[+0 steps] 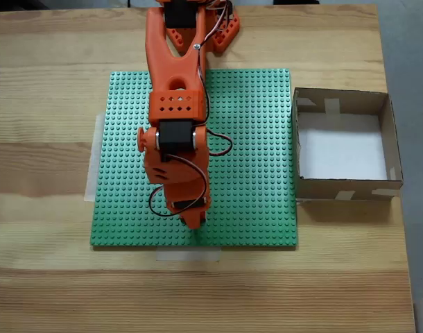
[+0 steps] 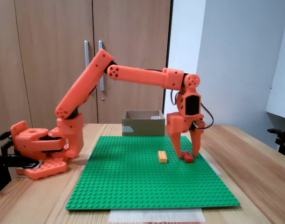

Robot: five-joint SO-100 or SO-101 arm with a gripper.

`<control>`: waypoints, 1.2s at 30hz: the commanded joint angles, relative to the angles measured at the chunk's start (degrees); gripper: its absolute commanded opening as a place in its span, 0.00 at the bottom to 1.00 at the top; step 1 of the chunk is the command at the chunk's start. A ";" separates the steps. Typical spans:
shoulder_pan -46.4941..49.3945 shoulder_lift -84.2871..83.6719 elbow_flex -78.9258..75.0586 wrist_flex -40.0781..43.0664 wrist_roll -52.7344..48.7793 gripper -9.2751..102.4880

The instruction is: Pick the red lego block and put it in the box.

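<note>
In the fixed side view the red lego block [image 2: 187, 157] lies on the green baseplate [image 2: 133, 186], near its right edge. My orange gripper [image 2: 188, 154] is lowered over it and open, one finger on each side of the block, tips close to the plate. Seen from above in a fixed view, the arm covers the block, and the gripper [image 1: 194, 222] points down near the plate's front edge. The box [image 1: 343, 146] stands right of the plate, its white floor bare. From the side, the box [image 2: 143, 122] is behind the plate.
An orange-yellow brick [image 2: 162, 157] lies on the plate just left of the red block in the side view. The baseplate [image 1: 260, 139] is taped to a wooden table [image 1: 45, 291]. The arm's base [image 2: 39, 149] sits at the left, with cupboard doors behind it.
</note>
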 commanded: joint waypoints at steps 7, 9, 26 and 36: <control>0.00 0.35 -2.64 -0.26 0.44 0.22; 0.26 0.35 -2.64 -0.53 0.35 0.21; 0.62 0.18 -2.81 -0.44 0.18 0.14; 1.05 1.76 -3.52 1.67 -0.79 0.11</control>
